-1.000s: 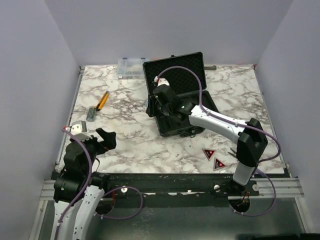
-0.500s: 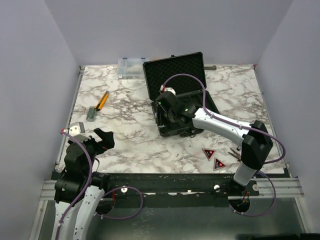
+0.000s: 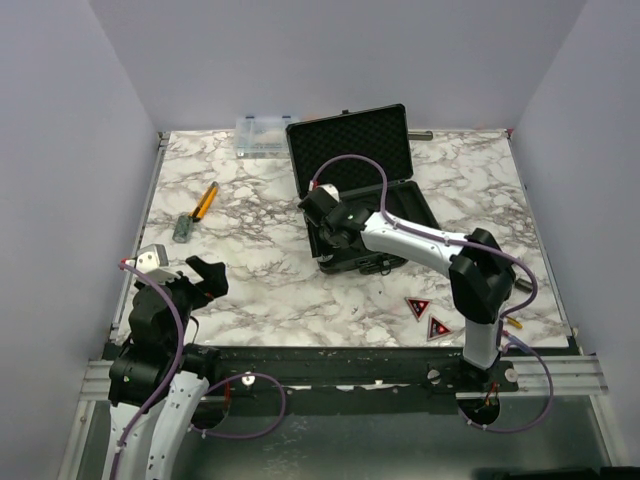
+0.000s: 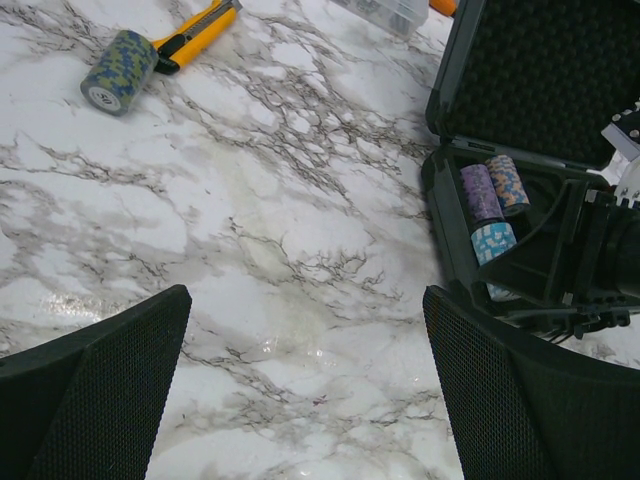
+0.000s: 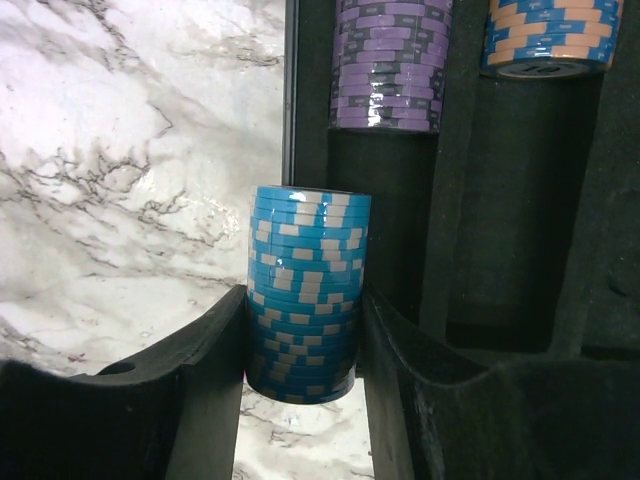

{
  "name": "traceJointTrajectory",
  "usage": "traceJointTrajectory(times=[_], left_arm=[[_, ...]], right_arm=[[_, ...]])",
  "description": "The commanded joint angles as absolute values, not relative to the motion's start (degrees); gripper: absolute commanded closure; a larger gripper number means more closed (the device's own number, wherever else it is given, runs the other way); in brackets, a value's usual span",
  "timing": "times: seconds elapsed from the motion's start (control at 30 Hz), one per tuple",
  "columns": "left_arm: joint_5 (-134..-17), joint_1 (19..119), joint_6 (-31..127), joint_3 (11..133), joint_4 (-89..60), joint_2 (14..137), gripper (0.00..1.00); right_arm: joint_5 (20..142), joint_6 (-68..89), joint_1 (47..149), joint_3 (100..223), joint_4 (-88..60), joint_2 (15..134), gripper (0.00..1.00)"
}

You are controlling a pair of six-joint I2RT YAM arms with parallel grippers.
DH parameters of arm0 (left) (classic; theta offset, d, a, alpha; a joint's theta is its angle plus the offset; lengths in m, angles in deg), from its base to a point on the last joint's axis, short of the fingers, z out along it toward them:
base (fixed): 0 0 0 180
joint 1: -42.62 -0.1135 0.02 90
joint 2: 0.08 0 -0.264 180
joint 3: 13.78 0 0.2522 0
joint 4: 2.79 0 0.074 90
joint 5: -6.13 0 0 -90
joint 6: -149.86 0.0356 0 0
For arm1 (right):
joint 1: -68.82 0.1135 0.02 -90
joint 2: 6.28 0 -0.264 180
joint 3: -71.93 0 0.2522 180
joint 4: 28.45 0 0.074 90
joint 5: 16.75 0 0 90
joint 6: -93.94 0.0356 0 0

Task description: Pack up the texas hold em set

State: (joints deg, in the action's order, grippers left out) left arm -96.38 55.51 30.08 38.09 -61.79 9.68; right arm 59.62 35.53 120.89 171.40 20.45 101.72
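Clamping a short stack of light-blue-and-white poker chips between both fingers, the right gripper hung over the near left corner of the black hard briefcase, whose foam-lined lid stood open beyond it. The stack lay on its side in the grip, touching a finger pad on each side. Whether it rested in the black slotted tray could not be told. Straight ahead of those fingertips, in the same slot line, lay a purple chip stack. An orange-and-blue chip stack lay in the next slot to the right of it. To the left of the held stack ran the briefcase wall, and past it the white marble-patterned table. Well behind the right gripper, back toward its arm's base, two small red-and-black triangles lay flat on the marble, just beside each other and outside the briefcase. The left gripper hovered high near its own base with its jaws spread wide and nothing between them. Far ahead of it and to the left lay a mottled blue-and-yellow chip roll on its side. It was just beside the tip of a yellow-handled utility knife. Ahead and to the right of the left gripper stood the open briefcase. A clear plastic organiser box sat beyond it, near the lid's left edge.
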Motion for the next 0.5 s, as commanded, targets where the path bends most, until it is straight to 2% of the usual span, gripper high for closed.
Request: traceJointTrajectory(times=[0.0,0.47], left_arm=[[-97.93,55.87,29.62,37.76,-62.00,9.91,0.02],[-97.73,55.94,29.62,37.78,-61.99,12.18,0.02]], right_arm=[[56.83,33.86,120.68,175.01,22.38,103.50,0.99],[58.13,30.06,119.02,177.05,21.88,108.25,0.97]])
